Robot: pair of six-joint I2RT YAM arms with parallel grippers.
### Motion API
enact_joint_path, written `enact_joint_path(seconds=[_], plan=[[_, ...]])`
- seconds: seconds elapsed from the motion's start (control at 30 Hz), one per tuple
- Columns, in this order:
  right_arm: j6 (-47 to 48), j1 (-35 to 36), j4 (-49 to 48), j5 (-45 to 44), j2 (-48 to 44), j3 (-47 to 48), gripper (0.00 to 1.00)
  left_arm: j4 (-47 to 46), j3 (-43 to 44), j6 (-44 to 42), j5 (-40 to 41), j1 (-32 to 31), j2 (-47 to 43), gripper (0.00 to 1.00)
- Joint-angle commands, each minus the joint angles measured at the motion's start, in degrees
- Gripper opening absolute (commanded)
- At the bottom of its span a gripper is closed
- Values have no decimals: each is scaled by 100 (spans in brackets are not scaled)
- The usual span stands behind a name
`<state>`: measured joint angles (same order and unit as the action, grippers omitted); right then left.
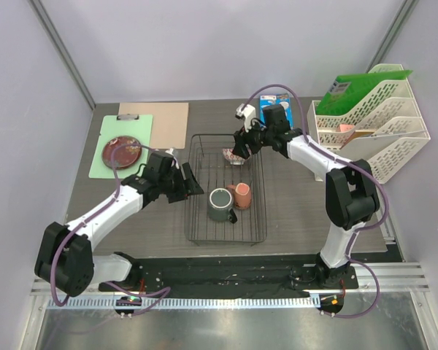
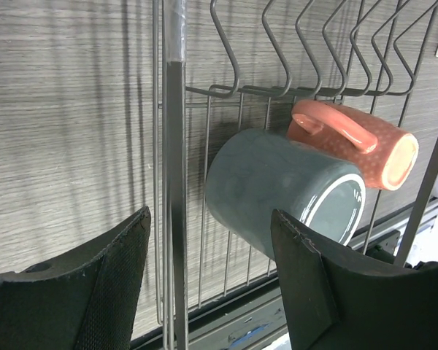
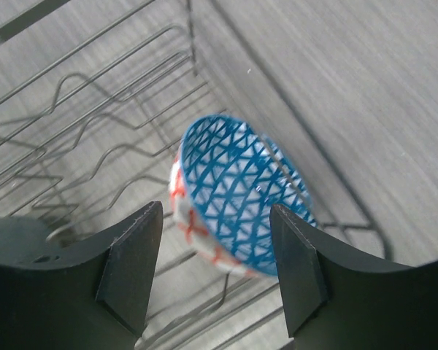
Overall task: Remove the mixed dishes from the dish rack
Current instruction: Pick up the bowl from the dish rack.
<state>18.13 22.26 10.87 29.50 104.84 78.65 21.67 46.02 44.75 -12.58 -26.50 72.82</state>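
Note:
The black wire dish rack [image 1: 227, 233] sits mid-table. In it a grey-green mug [image 1: 220, 203] and a salmon-pink cup [image 1: 241, 195] lie side by side; they also show in the left wrist view, mug [image 2: 277, 186] and cup [image 2: 361, 142]. A small bowl [image 1: 233, 156], blue inside [image 3: 241, 189], stands on edge at the rack's far end. The dark red plate [image 1: 122, 152] lies on a green mat left of the rack. My left gripper [image 1: 189, 184] is open at the rack's left rim [image 2: 174, 182]. My right gripper [image 1: 239, 148] is open, its jaws either side of the bowl.
A green mat [image 1: 109, 164] and a clipboard [image 1: 163, 121] lie at the back left. A white tiered file tray [image 1: 376, 124] stands at the right. A blue carton [image 1: 269, 108] sits behind the rack.

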Motion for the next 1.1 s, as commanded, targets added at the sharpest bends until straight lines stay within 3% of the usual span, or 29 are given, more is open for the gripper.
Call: enact_joint_path(seconds=[0.0, 0.23, 0.4, 0.57, 0.67, 0.7, 0.77, 0.8, 0.87, 1.07], plan=[[-11, 6, -147, 197, -587, -183, 66, -128, 162, 16, -157, -4, 22, 66], [50, 41, 72, 311, -219, -123, 65, -242, 83, 95, -227, -13, 39, 66], [147, 41, 257, 416, 159, 97, 57, -242, 100, 104, -236, -13, 92, 66], [217, 41, 310, 461, 344, 185, 55, -321, 100, 139, -298, -13, 171, 66], [217, 41, 345, 522, 415, 203, 44, -330, 100, 148, -306, -13, 224, 66], [217, 33, 328, 548, 423, 203, 33, -330, 100, 139, -307, -13, 233, 65], [217, 41, 345, 531, 450, 212, 25, -339, 118, 130, -307, -13, 259, 65], [226, 33, 345, 531, 441, 212, 14, -348, 118, 122, -324, -13, 268, 65], [244, 41, 380, 557, 432, 247, 3, -330, 127, 121, -351, -13, 277, 65], [305, 41, 573, 715, 424, 352, 1, -339, 197, 130, -394, -13, 356, 65]])
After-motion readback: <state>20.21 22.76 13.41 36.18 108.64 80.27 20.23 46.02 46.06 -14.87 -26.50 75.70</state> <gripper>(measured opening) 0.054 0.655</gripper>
